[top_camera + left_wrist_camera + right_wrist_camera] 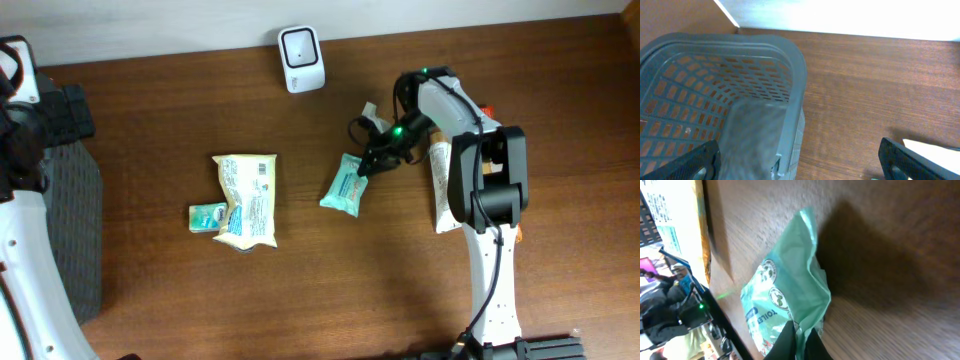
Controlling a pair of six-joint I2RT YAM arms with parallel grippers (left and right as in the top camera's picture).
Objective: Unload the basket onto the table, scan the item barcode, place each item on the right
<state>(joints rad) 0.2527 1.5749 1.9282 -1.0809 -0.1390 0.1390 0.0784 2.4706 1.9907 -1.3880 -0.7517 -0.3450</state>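
The right pincer (364, 167) is closed tight on one end of a mint-green crinkled plastic packet (343, 186), whose body stretches away from the fingertips over the brown wooden bench (300, 290). Whether the packet is clear of the bench I cannot tell. A white boxy barcode scanner (301, 60) stands well apart from this pincer, by the wall. A yellow-and-white printed pouch (248, 198) lies beyond the packet, overlapping a small teal sachet (205, 216). The left pincer (800, 167) is spread wide and holds nothing, hovering over the rim of a grey perforated plastic basket (790, 55).
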